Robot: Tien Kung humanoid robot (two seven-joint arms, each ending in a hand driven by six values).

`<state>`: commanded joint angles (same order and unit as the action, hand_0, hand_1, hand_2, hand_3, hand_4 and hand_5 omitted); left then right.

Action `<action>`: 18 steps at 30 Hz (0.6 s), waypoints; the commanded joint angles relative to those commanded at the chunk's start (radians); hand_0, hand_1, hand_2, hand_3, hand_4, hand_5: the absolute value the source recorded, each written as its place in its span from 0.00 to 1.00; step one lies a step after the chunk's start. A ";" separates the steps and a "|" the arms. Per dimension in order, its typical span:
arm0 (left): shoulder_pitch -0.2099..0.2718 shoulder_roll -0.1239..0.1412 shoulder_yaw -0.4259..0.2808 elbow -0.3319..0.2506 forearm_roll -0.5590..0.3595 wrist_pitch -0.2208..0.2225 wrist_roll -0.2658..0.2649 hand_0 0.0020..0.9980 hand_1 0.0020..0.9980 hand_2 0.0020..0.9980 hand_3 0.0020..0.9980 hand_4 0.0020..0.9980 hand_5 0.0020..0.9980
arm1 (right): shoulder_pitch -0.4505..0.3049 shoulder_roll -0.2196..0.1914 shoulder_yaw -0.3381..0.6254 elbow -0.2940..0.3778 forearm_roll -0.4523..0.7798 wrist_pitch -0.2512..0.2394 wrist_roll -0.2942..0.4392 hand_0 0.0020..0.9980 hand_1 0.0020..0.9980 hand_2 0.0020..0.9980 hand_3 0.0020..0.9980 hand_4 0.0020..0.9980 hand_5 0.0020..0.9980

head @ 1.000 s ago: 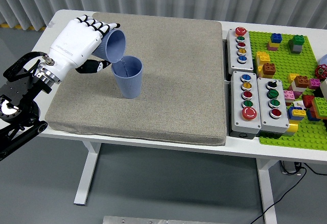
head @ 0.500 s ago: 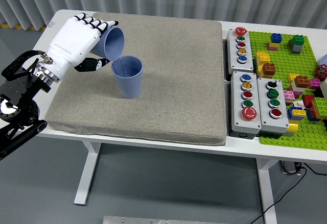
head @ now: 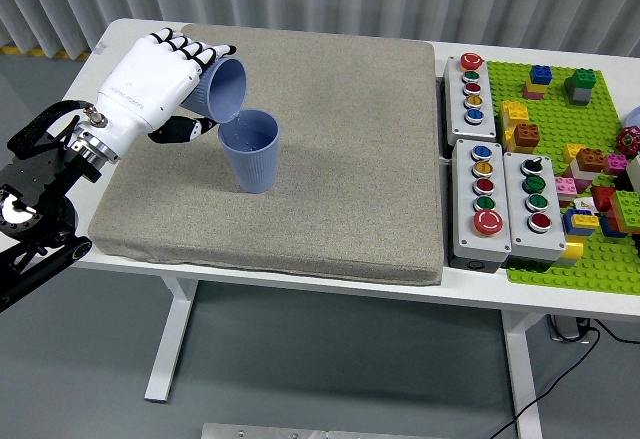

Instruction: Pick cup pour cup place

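- Left hand (head: 155, 84), white with black fingertips, has its fingers wrapped round a blue ribbed cup (head: 224, 89), held tipped on its side with the mouth facing right and down.
- Tilted cup's lower rim sits just over the near-left rim of a second blue cup (head: 250, 150), standing upright on the grey mat (head: 330, 159) left of centre.
- Contents of either cup cannot be made out.
- Button boxes (head: 495, 204) and a green baseplate (head: 575, 159) loaded with coloured bricks lie at the table's (head: 130, 34) right.
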<state>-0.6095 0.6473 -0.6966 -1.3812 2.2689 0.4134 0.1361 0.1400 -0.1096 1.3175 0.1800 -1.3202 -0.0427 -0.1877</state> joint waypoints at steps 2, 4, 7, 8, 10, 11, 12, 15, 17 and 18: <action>0.000 -0.002 0.001 0.001 0.000 0.002 0.000 0.67 0.55 0.54 0.57 0.60 0.06 | -0.002 0.001 -0.001 0.000 0.001 0.000 0.000 0.70 0.70 0.63 0.61 0.18 0.31; 0.000 -0.003 0.002 0.002 0.000 0.001 0.000 0.67 0.55 0.54 0.57 0.60 0.06 | -0.003 0.001 0.000 0.000 0.001 0.000 0.000 0.70 0.70 0.63 0.61 0.18 0.31; 0.001 -0.004 0.001 0.002 0.000 -0.002 -0.001 0.67 0.55 0.54 0.57 0.60 0.06 | -0.004 0.001 0.000 0.000 0.000 0.000 0.000 0.70 0.70 0.63 0.61 0.18 0.31; 0.003 -0.005 -0.001 0.001 0.000 -0.002 -0.001 0.67 0.55 0.54 0.57 0.60 0.06 | -0.004 0.001 0.000 0.000 0.001 0.000 0.000 0.70 0.70 0.63 0.61 0.18 0.31; 0.002 -0.007 0.000 0.000 0.000 -0.003 0.000 0.67 0.55 0.54 0.57 0.59 0.05 | -0.004 0.001 -0.001 0.000 0.002 -0.001 0.001 0.70 0.70 0.63 0.61 0.18 0.31; 0.000 -0.007 0.003 0.001 0.000 -0.005 0.000 0.67 0.55 0.54 0.57 0.59 0.05 | -0.003 0.001 -0.002 0.000 0.003 0.000 0.001 0.70 0.70 0.63 0.61 0.18 0.31; 0.000 -0.007 0.003 0.001 0.000 -0.006 0.000 0.67 0.55 0.54 0.57 0.59 0.05 | -0.003 0.001 -0.002 0.000 0.003 0.000 0.001 0.70 0.70 0.63 0.61 0.18 0.31; -0.008 -0.002 0.007 0.001 0.000 -0.006 0.000 0.67 0.55 0.54 0.57 0.59 0.05 | -0.001 0.001 -0.002 0.000 0.005 -0.001 0.001 0.70 0.70 0.63 0.61 0.18 0.31; -0.012 -0.001 0.010 0.001 0.000 -0.006 0.001 0.68 0.55 0.54 0.57 0.59 0.04 | 0.000 0.001 -0.003 0.000 0.006 -0.001 0.001 0.70 0.70 0.63 0.61 0.18 0.31; -0.015 0.001 0.014 0.002 0.000 -0.006 0.002 0.68 0.55 0.54 0.57 0.59 0.04 | 0.000 0.001 -0.005 0.000 0.008 -0.002 0.001 0.70 0.70 0.63 0.61 0.18 0.31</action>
<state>-0.6248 0.6483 -0.6825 -1.3793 2.2689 0.4074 0.1379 0.1403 -0.1088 1.3123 0.1800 -1.3119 -0.0442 -0.1868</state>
